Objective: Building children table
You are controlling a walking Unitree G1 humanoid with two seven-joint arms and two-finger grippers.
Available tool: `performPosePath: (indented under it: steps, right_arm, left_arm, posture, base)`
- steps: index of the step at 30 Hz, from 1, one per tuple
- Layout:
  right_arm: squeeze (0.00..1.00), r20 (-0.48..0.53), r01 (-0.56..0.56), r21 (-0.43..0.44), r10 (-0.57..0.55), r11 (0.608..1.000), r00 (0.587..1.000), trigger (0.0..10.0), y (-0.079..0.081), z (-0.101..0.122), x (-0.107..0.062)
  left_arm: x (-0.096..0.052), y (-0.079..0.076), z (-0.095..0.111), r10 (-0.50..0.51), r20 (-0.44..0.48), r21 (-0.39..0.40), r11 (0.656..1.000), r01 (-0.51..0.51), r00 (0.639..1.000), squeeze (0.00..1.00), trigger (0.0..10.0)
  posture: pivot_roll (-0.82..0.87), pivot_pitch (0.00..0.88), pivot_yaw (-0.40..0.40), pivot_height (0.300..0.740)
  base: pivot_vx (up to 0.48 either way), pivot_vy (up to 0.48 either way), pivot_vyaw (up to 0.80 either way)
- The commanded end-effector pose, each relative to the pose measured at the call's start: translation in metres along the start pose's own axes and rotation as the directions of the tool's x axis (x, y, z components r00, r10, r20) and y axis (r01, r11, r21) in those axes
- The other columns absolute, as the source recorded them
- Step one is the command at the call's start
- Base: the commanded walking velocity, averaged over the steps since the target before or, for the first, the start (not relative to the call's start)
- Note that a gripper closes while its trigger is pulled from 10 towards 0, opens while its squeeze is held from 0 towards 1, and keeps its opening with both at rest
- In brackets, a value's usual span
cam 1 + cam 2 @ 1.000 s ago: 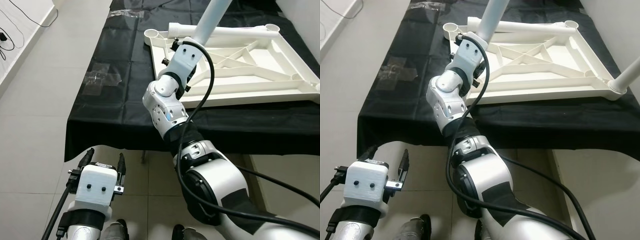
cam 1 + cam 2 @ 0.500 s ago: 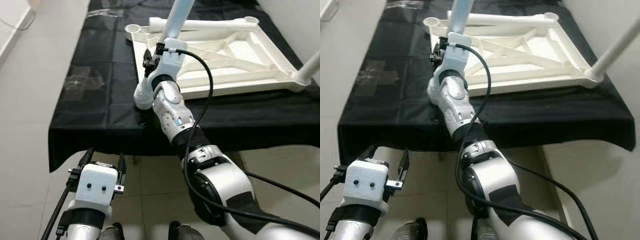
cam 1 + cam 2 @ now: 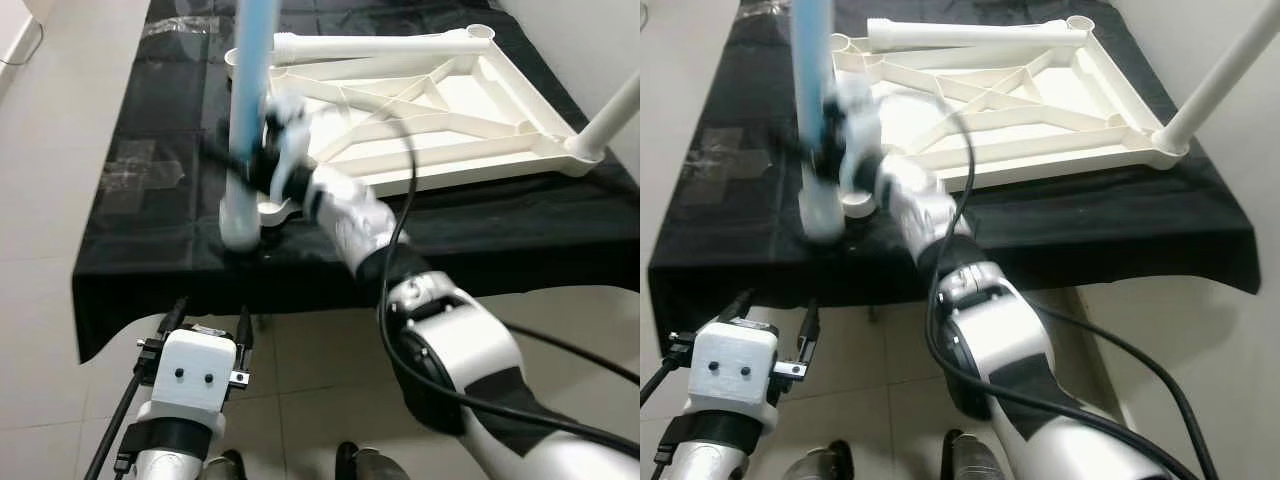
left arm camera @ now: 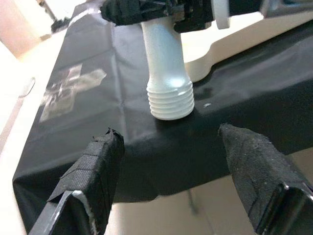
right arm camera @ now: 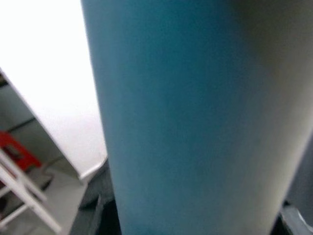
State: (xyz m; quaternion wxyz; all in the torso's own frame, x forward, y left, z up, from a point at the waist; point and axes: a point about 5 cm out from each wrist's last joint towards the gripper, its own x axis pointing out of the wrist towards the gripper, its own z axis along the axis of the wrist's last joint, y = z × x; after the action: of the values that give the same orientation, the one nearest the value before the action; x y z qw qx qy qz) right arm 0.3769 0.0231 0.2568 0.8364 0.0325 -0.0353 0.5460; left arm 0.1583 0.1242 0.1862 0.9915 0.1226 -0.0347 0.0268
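Your right gripper [image 3: 262, 165] is closed around a light blue table leg [image 3: 246, 120], holding it upright. Its threaded white lower end [image 4: 170, 102] stands on the black cloth [image 3: 150, 215] near the front edge of the desk, just beside the near left corner of the white table top [image 3: 420, 110]. That gripper and forearm are blurred in both eye views, so you cannot make out the fingers in detail. In the right wrist view the blue leg sits very close to the camera.

The table top lies upside down on the black cloth, its ribbed underside facing up, towards the desk's right half. One white leg [image 3: 1215, 80] is already standing in the socket at its near right corner, rising up and to the right. Another white leg [image 3: 385, 44] lies flat along the far edge of the table top.

Your left gripper [image 3: 208, 322] hangs in front of the desk, a little higher than its top, with its two black fingers [image 4: 100, 166] spread wide apart and nothing between them. Some clear tape [image 3: 135, 165] is stuck to the cloth near the desk's left edge.
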Motion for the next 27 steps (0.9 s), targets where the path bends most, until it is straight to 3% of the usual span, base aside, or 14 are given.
performPosePath:
  steps: [1,5,9,10,14,16,18,19,20,21,22,25,26,27]
  right_arm:
    - [0.0,-0.094,-0.026,0.091,0.034,0.996,0.995,10.0,0.003,-0.024,-0.002]
    - [0.0,0.107,0.018,0.15,-0.034,0.989,0.994,10.0,-0.005,0.015,0.001]
    - [0.0,0.484,-0.045,0.413,-0.177,0.909,0.857,10.0,-0.027,0.096,-0.015]
    - [0.0,0.484,-0.045,0.413,-0.177,0.909,0.857,10.0,-0.027,0.096,-0.015]
    - [0.0,0.652,-0.131,0.488,-0.261,0.863,0.712,10.0,-0.039,0.133,-0.035]
    - [0.0,0.64,-0.062,0.469,-0.291,0.881,0.711,10.0,-0.042,0.133,-0.037]
    - [0.0,0.599,0.119,0.308,-0.289,0.944,0.746,10.0,-0.043,0.127,-0.037]
    - [0.0,0.599,0.119,0.308,-0.289,0.944,0.746,10.0,-0.043,0.127,-0.037]
    - [0.0,0.558,0.256,0.153,-0.297,0.955,0.775,10.0,-0.042,0.121,-0.036]
    - [0.0,0.52,0.361,0.01,-0.314,0.932,0.794,10.0,-0.041,0.114,-0.035]
    - [0.0,0.478,0.504,-0.144,-0.386,0.852,0.789,10.0,-0.045,0.107,-0.038]
    - [0.0,0.478,0.504,-0.144,-0.386,0.852,0.789,10.0,-0.045,0.107,-0.038]
    - [0.0,0.461,0.568,-0.255,-0.418,0.783,0.783,10.0,-0.046,0.099,-0.04]
    - [0.0,0.461,0.568,-0.255,-0.418,0.783,0.783,10.0,-0.046,0.099,-0.04]
  left_arm:
    - [-0.003,0.001,-0.002,0.005,-0.014,0.014,1.0,-0.005,1.0,0.0,10.0]
    - [-0.003,0.001,-0.002,0.006,-0.015,0.016,1.0,-0.006,1.0,0.0,10.0]
    - [-0.002,0.001,-0.003,0.006,-0.015,0.02,1.0,-0.006,1.0,0.0,10.0]
    - [-0.002,0.001,-0.003,0.006,-0.015,0.02,1.0,-0.006,1.0,0.0,10.0]
    - [-0.002,0.001,-0.003,0.007,-0.014,0.02,1.0,-0.007,1.0,0.0,10.0]
    - [-0.002,0.0,-0.003,0.006,-0.013,0.019,1.0,-0.006,1.0,0.0,10.0]
    - [-0.002,-0.001,-0.003,0.003,-0.012,0.018,1.0,-0.003,1.0,0.0,10.0]
    - [-0.002,-0.001,-0.003,0.003,-0.012,0.018,1.0,-0.003,1.0,0.0,10.0]
    - [-0.002,-0.002,-0.003,0.001,-0.011,0.02,1.0,-0.001,1.0,0.0,10.0]
    - [-0.002,-0.002,-0.003,0.0,-0.012,0.021,1.0,0.0,1.0,0.0,10.0]
    - [-0.003,-0.002,-0.003,-0.002,-0.012,0.024,1.0,0.002,1.0,0.0,10.0]
    - [-0.003,-0.002,-0.003,-0.002,-0.012,0.024,1.0,0.002,1.0,0.0,10.0]
    - [-0.003,-0.002,-0.003,-0.003,-0.013,0.026,1.0,0.004,1.0,0.0,10.0]
    - [-0.003,-0.002,-0.003,-0.003,-0.013,0.026,1.0,0.004,1.0,0.0,10.0]
  posture:
    - [0.18,0.316,-0.052,0.74]
    - [0.18,0.315,-0.054,0.74]
    - [0.18,0.315,-0.059,0.74]
    - [0.18,0.315,-0.059,0.74]
    - [0.18,0.311,-0.058,0.74]
    - [0.18,0.311,-0.058,0.74]
    - [0.18,0.311,-0.058,0.74]
    - [0.18,0.311,-0.058,0.74]
    - [0.18,0.307,-0.056,0.74]
    - [0.18,0.307,-0.056,0.74]
    - [0.18,0.305,-0.055,0.74]
    - [0.18,0.305,-0.055,0.74]
    - [0.18,0.304,-0.054,0.74]
    - [0.18,0.304,-0.054,0.74]
  base:
    - [0.0,0.0,0.0]
    - [0.0,0.0,0.0]
    - [0.0,0.0,0.0]
    - [0.0,0.0,0.0]
    - [0.0,0.0,0.0]
    - [0.0,0.0,0.0]
    - [0.0,0.0,0.0]
    - [0.0,0.0,0.0]
    - [0.0,0.0,0.0]
    - [0.0,0.0,0.0]
    - [0.0,0.0,0.0]
    - [0.0,0.0,0.0]
    - [0.0,0.0,0.0]
    - [0.0,0.0,0.0]
